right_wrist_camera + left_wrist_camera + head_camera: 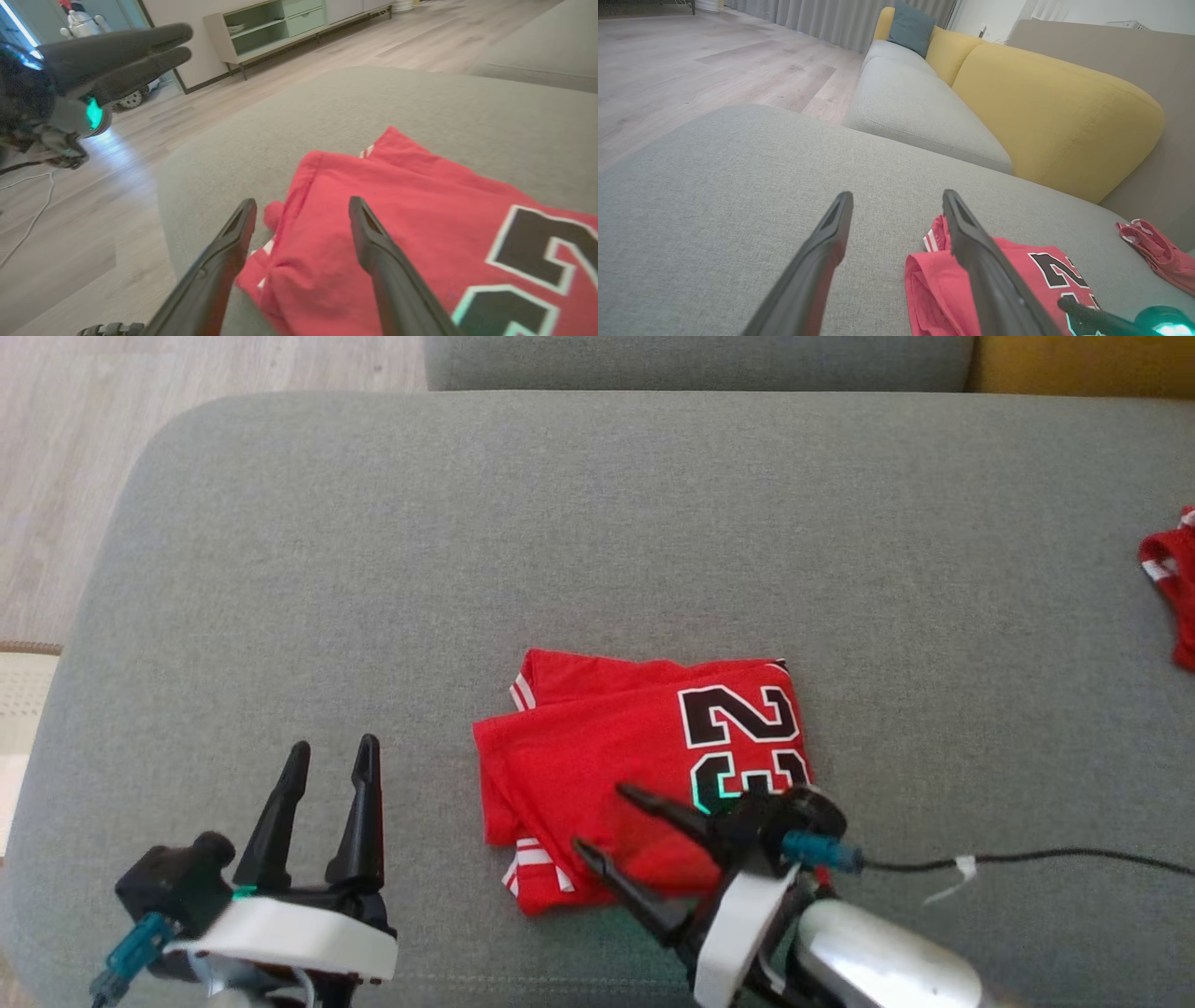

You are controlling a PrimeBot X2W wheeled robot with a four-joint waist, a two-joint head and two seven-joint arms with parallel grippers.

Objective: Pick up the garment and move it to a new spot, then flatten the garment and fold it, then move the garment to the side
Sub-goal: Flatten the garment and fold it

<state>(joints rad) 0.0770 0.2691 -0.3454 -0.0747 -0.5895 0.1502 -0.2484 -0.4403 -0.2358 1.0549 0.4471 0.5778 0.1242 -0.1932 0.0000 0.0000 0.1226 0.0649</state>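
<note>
Near edge of the sofa seat [467, 523], left part: left hand [333, 744] hovers w/ fingers spread wide, nothing in it, well apart from the cloth

Nearer the middle of that edge: right hand [602, 819] is over the near part of the garment [597, 747], fingers wide apart, one each side of a red fold in the right wrist view; no cloth pinched, so it's empty. A black cable [1027, 859] trails off its wrist toward the seat's right edge

The garment, a red jersey, lies as a compact multi-layer packet close to the near edge, approx mid-width. So pick-up, relocating, flattening and folding look done, imo. Fold is a bit rough: layers offset on the left, white-striped trim pokes out at the near-left and far-left corners. What's left, prob: shifting the packet to the side

Writing: big black numerals w/ white outline, read 23 [742, 714]; the 3, just below the 2, is partly behind the right hand. No brand or label legible

Farther, at the seat's right edge: another red piece [1172, 579], apart from the packet
</note>
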